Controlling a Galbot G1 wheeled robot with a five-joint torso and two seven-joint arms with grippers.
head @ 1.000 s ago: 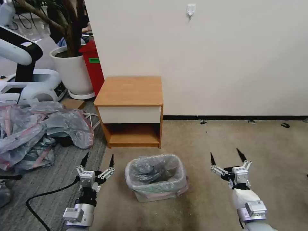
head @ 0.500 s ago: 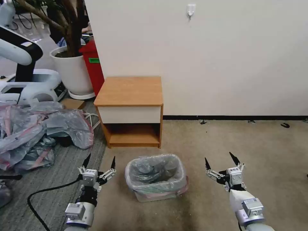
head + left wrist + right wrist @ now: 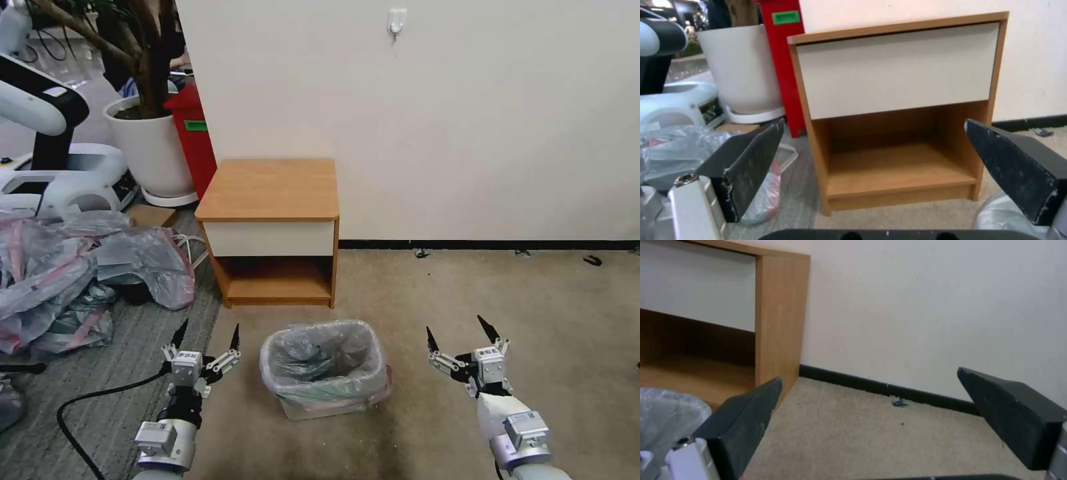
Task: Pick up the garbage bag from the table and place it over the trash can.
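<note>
The garbage bag (image 3: 325, 360), crinkled grey plastic with a pink band, is stretched over the rim of the small cream trash can (image 3: 312, 409) on the carpet in front of the table (image 3: 270, 190). The table's orange-brown top is bare. My left gripper (image 3: 207, 330) hangs open to the left of the can, holding nothing. My right gripper (image 3: 456, 328) hangs open to the can's right, also holding nothing. The left wrist view looks past the open left gripper (image 3: 873, 123) at the table (image 3: 898, 66), with a bit of the bag (image 3: 996, 213) at the edge. The right wrist view has the bag (image 3: 666, 410) beside the open right gripper (image 3: 869, 375).
A heap of grey-pink bags (image 3: 73, 267) lies on the floor at the left. Behind it stand a white plant pot (image 3: 150, 147), a tall red bin (image 3: 197, 140) and another robot (image 3: 47, 153). A black cable (image 3: 87, 407) runs by my left arm. Bare carpet lies to the right.
Both grippers have sunk a little, staying open; the right one also shifted slightly toward the can. The bag and can have not moved.
</note>
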